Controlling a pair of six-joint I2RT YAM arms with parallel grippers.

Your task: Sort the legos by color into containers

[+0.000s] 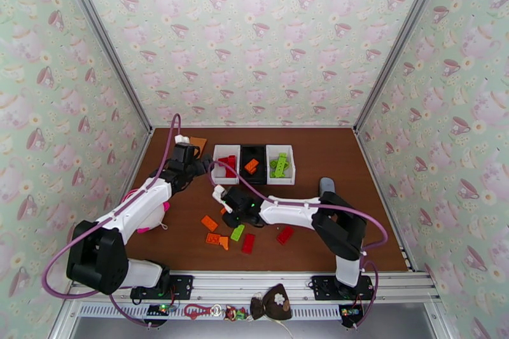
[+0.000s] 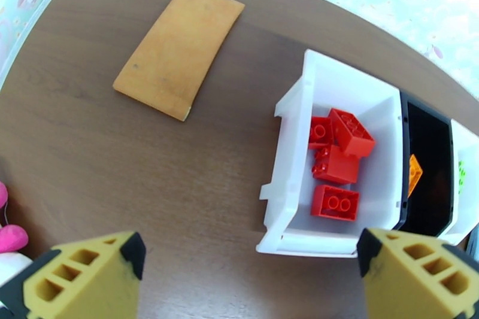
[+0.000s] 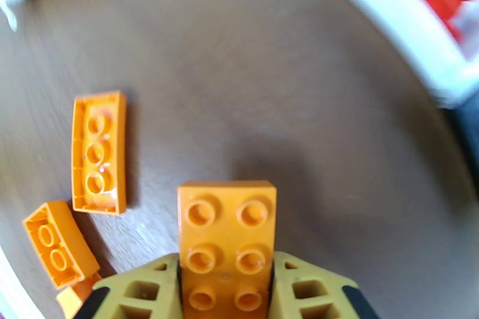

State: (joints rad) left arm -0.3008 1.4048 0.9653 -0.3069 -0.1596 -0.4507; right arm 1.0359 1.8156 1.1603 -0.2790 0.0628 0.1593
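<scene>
My right gripper (image 3: 226, 293) is shut on an orange lego (image 3: 227, 227), a two-by-three brick lifted just above the table; from above, this gripper (image 1: 229, 204) sits in front of the containers. Three more orange legos (image 3: 99, 152) lie to its left. My left gripper (image 2: 251, 278) hangs open and holds nothing, just left of the left white container (image 2: 287, 152), which holds several red legos (image 2: 335, 164). The black container (image 1: 253, 154) holds orange legos (image 1: 252, 166), and the right white container (image 1: 280, 151) holds green ones (image 1: 280, 165). Loose orange (image 1: 209, 222), green (image 1: 237, 232) and red (image 1: 248, 243) legos lie on the table.
A flat orange card (image 2: 179, 51) lies at the back left, behind the left gripper. A pink-and-white plush toy (image 1: 153, 216) rests under the left arm. Another red lego (image 1: 285, 235) lies under the right arm's forearm. Patterned walls enclose the table on three sides.
</scene>
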